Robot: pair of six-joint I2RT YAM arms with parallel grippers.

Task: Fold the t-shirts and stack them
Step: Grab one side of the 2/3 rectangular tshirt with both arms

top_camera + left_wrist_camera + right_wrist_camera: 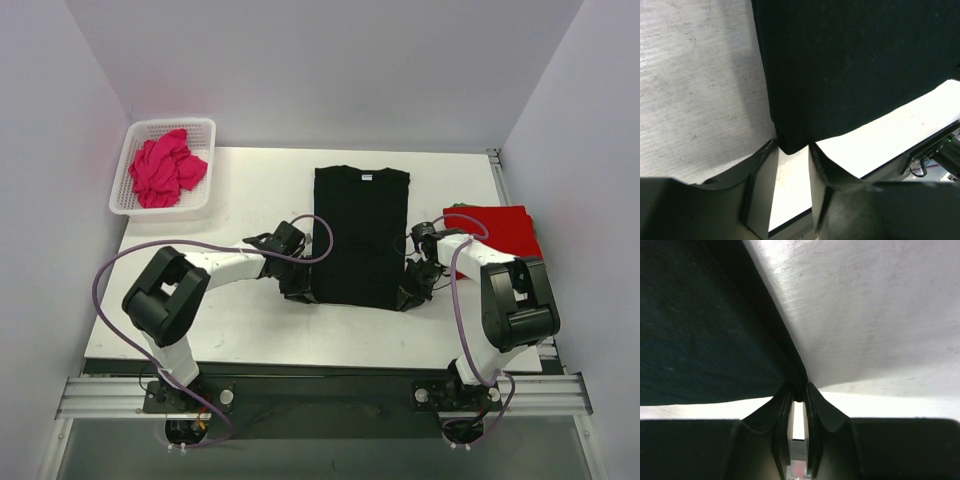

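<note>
Item one: black t-shirt (360, 235), spread flat at the middle of the white bench (250, 190). It forms a long rectangle, with the collar at the far end and the hem toward the arms. Item two: red t-shirt (500, 228), folded, lying at the right edge of the bench, apart from the black one. Item three: pink t-shirt (165, 168), crumpled in a heap inside the white mesh basket (170, 207) at the far left corner of the bench. Left pincer (303, 292): low over the bench at the near left corner of the black t-shirt. Its jaws stand apart, released, with the corner of the cloth lying between the fingertips (822, 167) and bare bench showing in the gap behind it. Right pincer (413, 290): low at the near right corner of the same shirt. Its jaws are drawn almost together, clenched on the cloth's corner, which runs into the narrow slit between the fingers (775, 412).
</note>
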